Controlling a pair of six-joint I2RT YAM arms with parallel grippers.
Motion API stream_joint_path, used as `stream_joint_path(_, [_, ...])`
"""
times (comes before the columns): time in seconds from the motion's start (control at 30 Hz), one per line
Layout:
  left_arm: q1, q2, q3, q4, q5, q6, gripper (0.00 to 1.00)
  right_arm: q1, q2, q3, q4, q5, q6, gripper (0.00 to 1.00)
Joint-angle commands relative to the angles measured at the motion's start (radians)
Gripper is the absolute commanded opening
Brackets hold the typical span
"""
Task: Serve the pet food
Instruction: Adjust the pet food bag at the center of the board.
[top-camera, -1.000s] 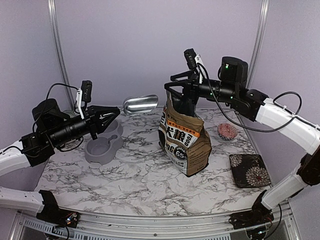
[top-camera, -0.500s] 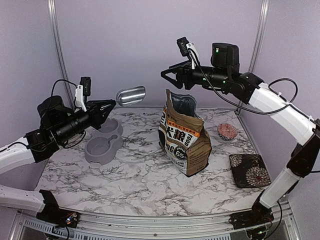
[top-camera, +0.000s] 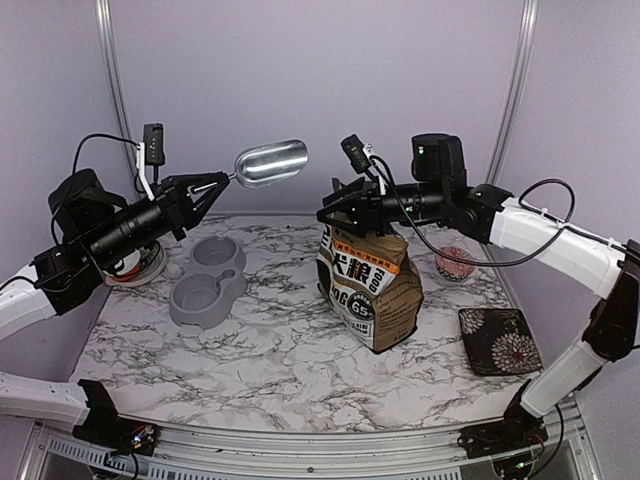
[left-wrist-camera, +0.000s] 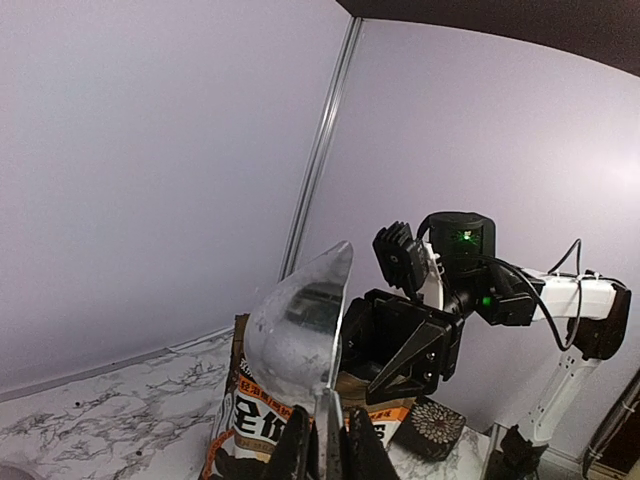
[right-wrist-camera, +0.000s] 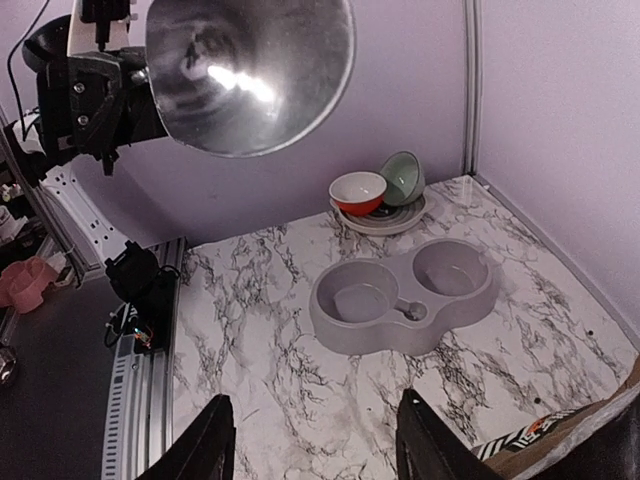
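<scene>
Scoop (top-camera: 270, 162) rose in L jaws, R jaws by bag (top-camera: 372, 292).

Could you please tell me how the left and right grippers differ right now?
The left gripper is shut on the handle of the metal scoop; the right gripper is open and empty. The left gripper is raised well above the table; the right gripper hovers by the top of the dog-food bag. Both are black.

pet food: not discernible in any view. Bag (top-camera: 368, 290), centre of the top view, stands upright with its inside hidden. Scoop (right-wrist-camera: 250, 70), upper left of the right wrist view, shows bare shiny metal. Both feeder (right-wrist-camera: 400, 338) wells, centre right there, show plain grey.
</scene>
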Motion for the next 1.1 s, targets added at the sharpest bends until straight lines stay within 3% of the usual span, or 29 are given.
stream_joint_path(0.0, [0.000,-0.030,0.021,0.026,0.095,-0.103,0.00,-0.006,-0.145,-0.074,0.176,-0.078,0.049,0.53])
stream_joint_path(0.1, [0.000,-0.026,0.029,0.038,0.113,-0.164,0.00,-0.010,-0.173,-0.086,0.175,-0.050,0.077,0.53])
stream_joint_path(0.37, [-0.005,-0.028,0.030,0.057,0.227,-0.154,0.00,-0.011,-0.177,-0.059,0.196,-0.032,0.120,0.55])
stream_joint_path(0.5, [-0.005,-0.060,0.004,0.057,0.187,-0.147,0.00,-0.011,-0.148,0.018,0.098,-0.017,0.098,0.55])
stream_joint_path(0.7, [-0.005,-0.094,-0.011,0.055,0.141,-0.147,0.00,-0.020,-0.163,0.112,-0.118,0.264,0.100,0.57])
stream_joint_path(0.9, [-0.005,-0.146,-0.048,0.042,0.117,-0.113,0.00,-0.027,-0.143,0.232,-0.419,0.650,0.125,0.58])
stream_joint_path(1.07, [-0.005,-0.156,-0.081,0.039,0.113,-0.105,0.00,-0.035,-0.038,0.411,-0.679,0.751,0.211,0.58])
